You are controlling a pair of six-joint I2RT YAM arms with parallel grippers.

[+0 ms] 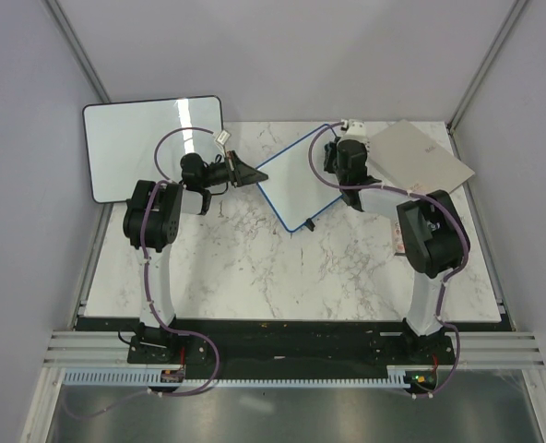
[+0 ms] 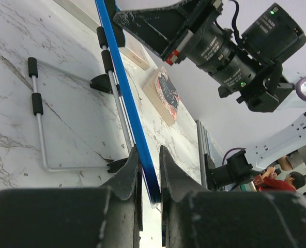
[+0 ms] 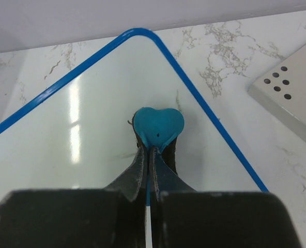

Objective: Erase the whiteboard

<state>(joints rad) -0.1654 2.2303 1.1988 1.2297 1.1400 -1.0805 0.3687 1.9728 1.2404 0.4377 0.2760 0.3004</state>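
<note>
wiping step. left pincer (image 2: 149, 157) clamps whiteboard (image 1: 291, 185) by its blue edge, board tilted at bench (image 1: 245, 268) 12 o'clock. right pincer (image 3: 149, 151) grasps teal eraser (image 3: 158, 124) on its face. next: sweep across, steady pressure.

A larger black-framed whiteboard (image 1: 153, 146) is lying at the far left corner of the white marble counter (image 1: 255, 268) — its surface is catching a bright glare. A grey panel (image 1: 422, 155) with small round holes is resting at the far right, while a small block (image 2: 163, 95) with a dark printed face is sitting on the marble.
</note>
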